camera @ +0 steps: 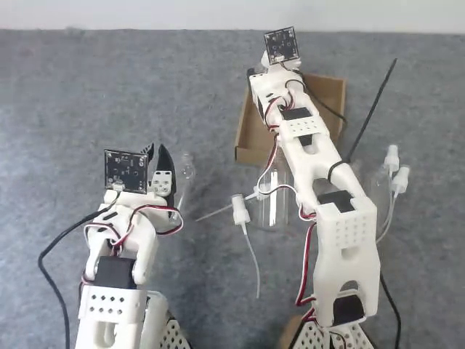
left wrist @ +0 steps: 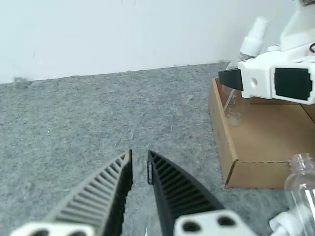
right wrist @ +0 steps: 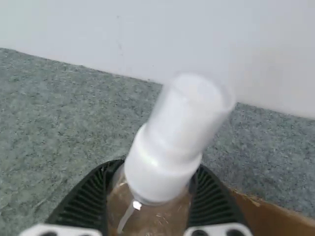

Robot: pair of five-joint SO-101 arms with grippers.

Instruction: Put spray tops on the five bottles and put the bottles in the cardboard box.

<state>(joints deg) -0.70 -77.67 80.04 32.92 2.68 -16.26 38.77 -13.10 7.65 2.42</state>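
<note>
Item 1: right end effector [right wrist: 151, 196], black ribbed fingers clamped on the neck of a clear plastic bottle fitted with a white spray top [right wrist: 170, 142]. The bottle is held above the far end of the brown cardboard box [camera: 252, 127].

Item 2: left end effector [left wrist: 140, 169], well apart from the box over the grey felt-covered table [camera: 87, 94]. Its fingers are nearly together with a narrow gap between the tips, and nothing is gripped.

Item 3: uncapped clear bottle [camera: 187, 169], on the table just beside the left end effector.

Item 4: second uncapped clear bottle [camera: 272, 200], on the table near the box.

Item 5: loose white spray top with a thin dip tube [camera: 240, 211], lying beside item 4.

Item 6: two further white spray tops [camera: 400, 179], side by side on the table beyond the right arm.
</note>
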